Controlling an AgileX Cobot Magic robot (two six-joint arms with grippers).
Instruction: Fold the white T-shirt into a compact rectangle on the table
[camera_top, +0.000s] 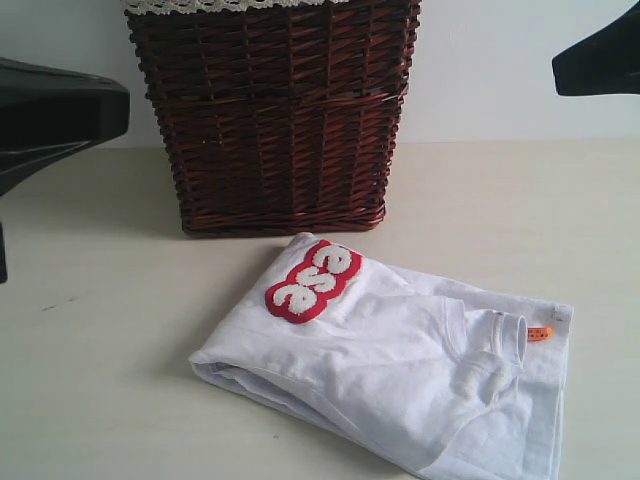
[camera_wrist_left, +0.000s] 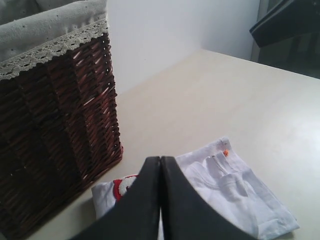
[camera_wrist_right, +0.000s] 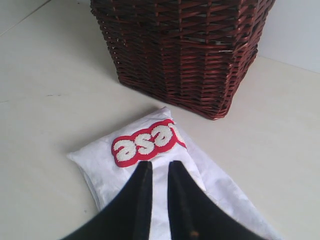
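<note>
The white T-shirt (camera_top: 400, 370) lies folded into a rough rectangle on the table (camera_top: 100, 380), in front of the basket. Its red band with fuzzy white letters (camera_top: 314, 281) faces up at the corner nearest the basket. The orange collar tag (camera_top: 540, 333) shows at the right edge beside the collar. My left gripper (camera_wrist_left: 160, 159) is shut and empty, held in the air to the left of the T-shirt (camera_wrist_left: 235, 195). My right gripper (camera_wrist_right: 160, 165) hovers high up to the right of the T-shirt (camera_wrist_right: 100, 170), jaws slightly apart with nothing between them.
A dark wicker basket (camera_top: 275, 120) with a grey lace-trimmed liner (camera_wrist_left: 45, 30) stands right behind the shirt. A pale wall rises behind the table. In the exterior view the left arm (camera_top: 105, 108) and right arm (camera_top: 575, 68) show only at the edges.
</note>
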